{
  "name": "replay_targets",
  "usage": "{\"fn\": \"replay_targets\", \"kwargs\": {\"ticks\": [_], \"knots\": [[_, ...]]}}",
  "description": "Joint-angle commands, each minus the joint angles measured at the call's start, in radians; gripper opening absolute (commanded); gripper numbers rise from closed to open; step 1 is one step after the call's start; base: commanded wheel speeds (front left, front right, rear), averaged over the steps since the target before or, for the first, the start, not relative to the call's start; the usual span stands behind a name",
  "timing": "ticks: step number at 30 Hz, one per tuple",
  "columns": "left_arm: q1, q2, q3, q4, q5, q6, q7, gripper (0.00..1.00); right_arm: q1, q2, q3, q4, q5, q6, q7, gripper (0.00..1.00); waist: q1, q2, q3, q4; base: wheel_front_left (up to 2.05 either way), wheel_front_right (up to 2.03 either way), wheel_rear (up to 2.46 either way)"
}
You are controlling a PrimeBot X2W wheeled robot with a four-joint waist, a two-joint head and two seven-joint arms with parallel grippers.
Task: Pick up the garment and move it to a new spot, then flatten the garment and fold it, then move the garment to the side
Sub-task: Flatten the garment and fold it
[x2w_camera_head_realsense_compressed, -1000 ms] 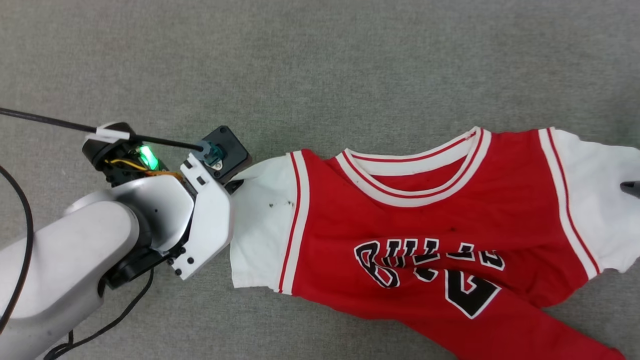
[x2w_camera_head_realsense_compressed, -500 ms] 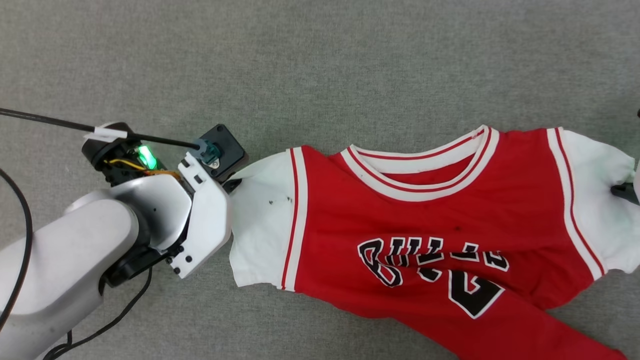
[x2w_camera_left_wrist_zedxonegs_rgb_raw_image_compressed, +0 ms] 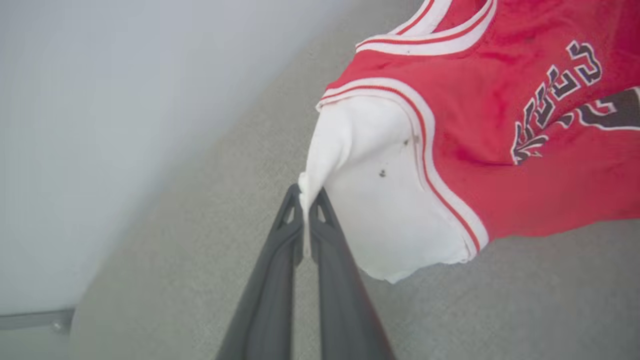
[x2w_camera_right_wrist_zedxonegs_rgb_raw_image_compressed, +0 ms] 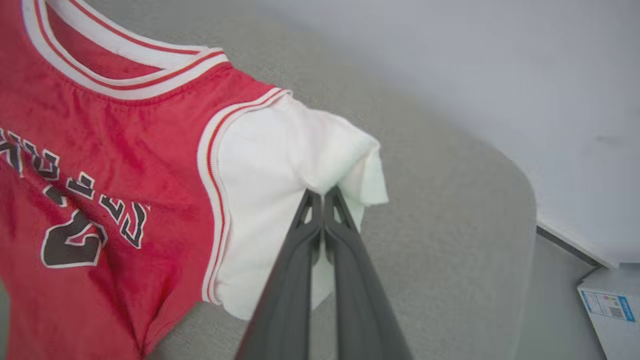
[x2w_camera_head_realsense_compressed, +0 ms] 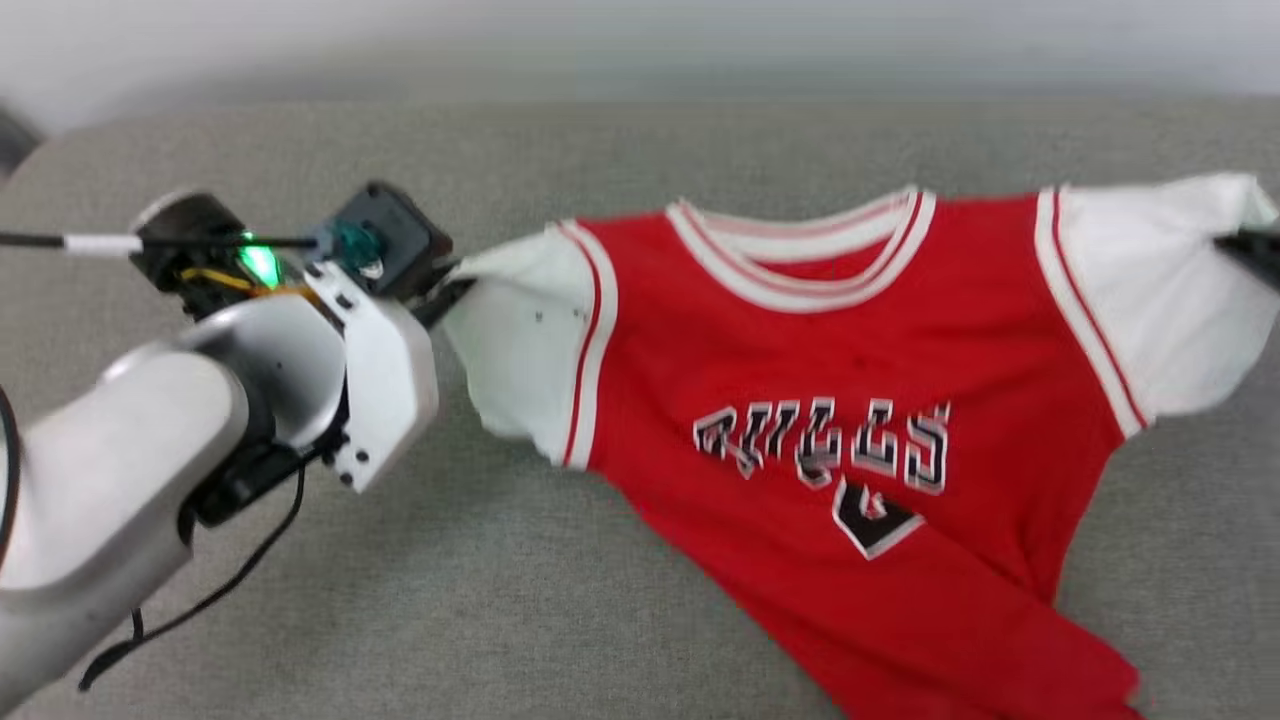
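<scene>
Jersey point(x2w_camera_head_realsense_compressed: 830, 330) is held spread above the grey tabletop point(x2w_camera_head_realsense_compressed: 500, 600), its hem trailing toward 5 o'clock. One white sleeve point(x2w_camera_left_wrist_zedxonegs_rgb_raw_image_compressed: 380, 200) is pinched at 9 o'clock by the closed left gripper point(x2w_camera_left_wrist_zedxonegs_rgb_raw_image_compressed: 305, 197), the other at 3 o'clock by the closed right gripper point(x2w_camera_right_wrist_zedxonegs_rgb_raw_image_compressed: 323, 196). Shallow pinches could be lost if the cloth is overstretched.

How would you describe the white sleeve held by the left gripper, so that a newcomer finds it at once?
Look at the grey felt-like surface, where a red jersey T-shirt with black letters is spread. Its white short sleeve on the robot's left is pinched by the shut left gripper. Unlike the other white sleeve, it carries a few small dark specks.
</scene>
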State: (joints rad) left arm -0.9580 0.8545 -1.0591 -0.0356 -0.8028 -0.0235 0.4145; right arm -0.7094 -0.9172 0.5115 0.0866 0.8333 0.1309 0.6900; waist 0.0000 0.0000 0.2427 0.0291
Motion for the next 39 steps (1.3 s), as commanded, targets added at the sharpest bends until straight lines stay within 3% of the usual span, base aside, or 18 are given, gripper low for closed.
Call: {"fn": "replay_targets", "kwargs": {"ticks": [1, 8, 16, 23, 29, 39], "knots": [[-0.033, -0.007, 0.019, 0.007, 0.014, 0.011, -0.022, 0.0, -0.034, -0.014, -0.008, -0.012, 0.001, 0.0, -0.034, 0.0, 0.0, 0.0, -0.044, -0.015, 0.0, 0.0, 0.0], [-0.159, -0.043, 0.097, 0.064, 0.038, 0.021, -0.08, 0.0, -0.17, -0.016, -0.026, -0.042, -0.059, -0.001, -0.137, 0.0, 0.0, 0.0, -0.052, -0.031, 0.0, 0.0, 0.0], [-0.383, -0.113, 0.163, 0.192, 0.123, 0.011, -0.142, 0.0, -0.427, 0.033, -0.014, 0.006, -0.161, -0.001, -0.208, 0.0, 0.0, 0.0, 0.042, -0.044, 0.0, 0.0, 0.0], [-0.604, -0.17, 0.206, 0.341, 0.221, 0.002, -0.221, 0.0, -0.704, 0.123, 0.002, 0.124, -0.265, -0.001, -0.258, 0.0, 0.0, 0.0, 0.165, -0.054, 0.0, 0.0, 0.0], [-0.798, -0.212, 0.26, 0.444, 0.269, 0.022, -0.291, 0.0, -0.931, 0.205, -0.023, 0.252, -0.346, -0.001, -0.315, 0.0, 0.0, 0.0, 0.259, -0.047, 0.0, 0.0, 0.0], [-0.965, -0.234, 0.307, 0.578, 0.272, -0.003, -0.342, 0.0, -1.146, 0.276, -0.006, 0.405, -0.426, -0.001, -0.382, 0.0, 0.0, 0.0, 0.344, -0.023, 0.0, 0.0, 0.0]]}}
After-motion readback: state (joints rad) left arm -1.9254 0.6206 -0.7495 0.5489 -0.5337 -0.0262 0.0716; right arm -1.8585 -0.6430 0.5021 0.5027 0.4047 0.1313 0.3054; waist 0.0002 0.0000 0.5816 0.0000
